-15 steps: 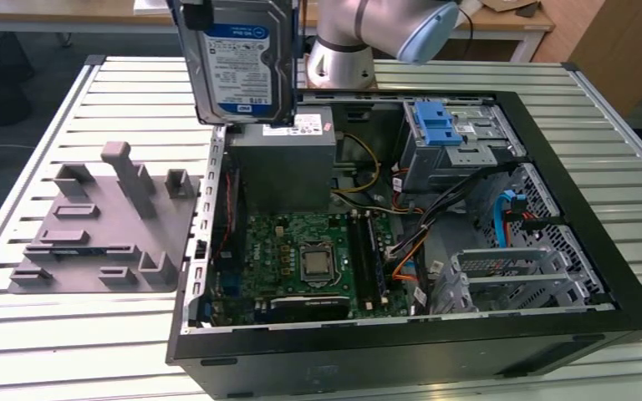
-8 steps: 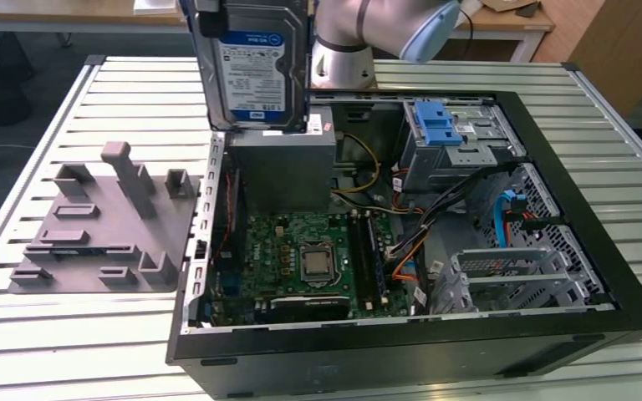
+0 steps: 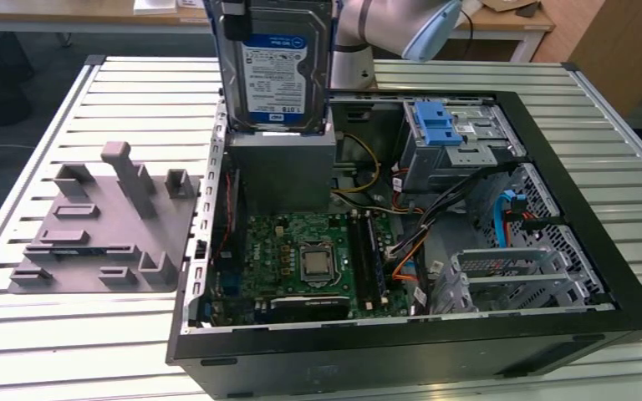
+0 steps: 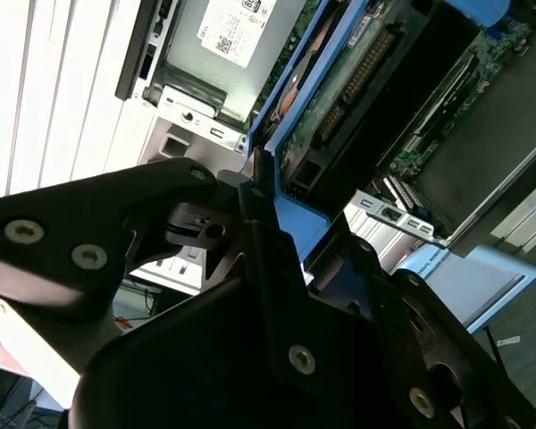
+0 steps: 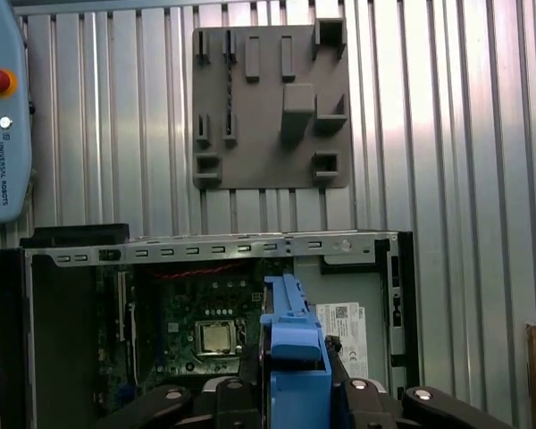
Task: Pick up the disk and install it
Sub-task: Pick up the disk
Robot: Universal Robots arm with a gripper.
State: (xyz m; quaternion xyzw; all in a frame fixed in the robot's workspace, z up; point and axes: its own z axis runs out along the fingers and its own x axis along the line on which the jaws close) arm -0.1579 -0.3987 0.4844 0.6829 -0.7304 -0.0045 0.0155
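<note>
The disk (image 3: 277, 71), silver with a white-and-blue label and a blue carrier frame, hangs upright in the air at the back of the open computer case (image 3: 588, 276), just above the grey power supply box (image 3: 282, 171). In both wrist views my gripper (image 5: 290, 380) is shut on the disk's blue carrier (image 5: 292, 335). Its black fingers (image 4: 259, 241) clamp the carrier's edge (image 4: 290, 223). The second wrist view looks along the disk's green circuit-board underside (image 4: 339, 98).
Inside the case lie the motherboard (image 3: 298, 259), loose cables (image 3: 410, 242), a drive cage with a blue latch (image 3: 438, 125) and a metal bay (image 3: 511, 271) at the exterior view's right. A grey fixture plate (image 3: 104, 225) rests on the slatted table (image 3: 98, 334).
</note>
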